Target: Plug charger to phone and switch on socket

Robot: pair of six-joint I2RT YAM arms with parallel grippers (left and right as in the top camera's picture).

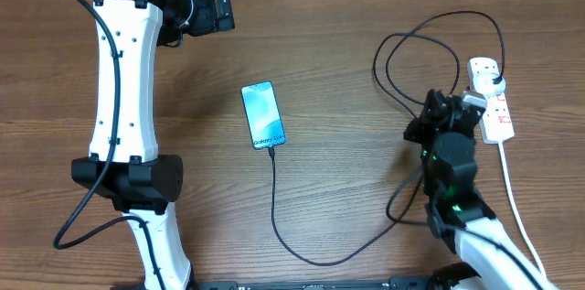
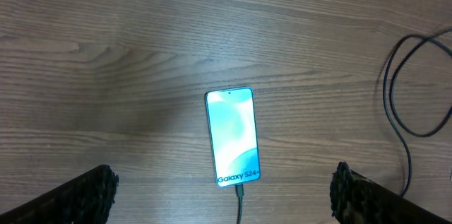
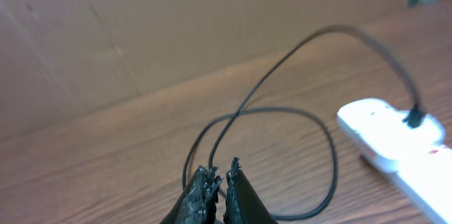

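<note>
The phone (image 1: 263,114) lies face up mid-table with its light blue screen lit, and shows again in the left wrist view (image 2: 232,136). The charger (image 1: 275,208), a thin black cable, is plugged into the phone's lower end (image 2: 239,191). It runs down, right, then loops up to its black plug (image 1: 490,72) in the white socket (image 1: 499,116). My left gripper (image 1: 219,8) hangs open and empty far above the phone, fingers (image 2: 85,196) wide apart. My right gripper (image 1: 473,102) moves above the table, left of the socket. Its fingertips (image 3: 212,178) are almost together, holding nothing.
Loose loops of the black cable (image 3: 282,111) lie on the table left of the socket (image 3: 395,139), right behind my right fingertips. The socket's thick white cord (image 1: 517,203) runs down along the right edge beside my right arm. A brown wall stands behind the table.
</note>
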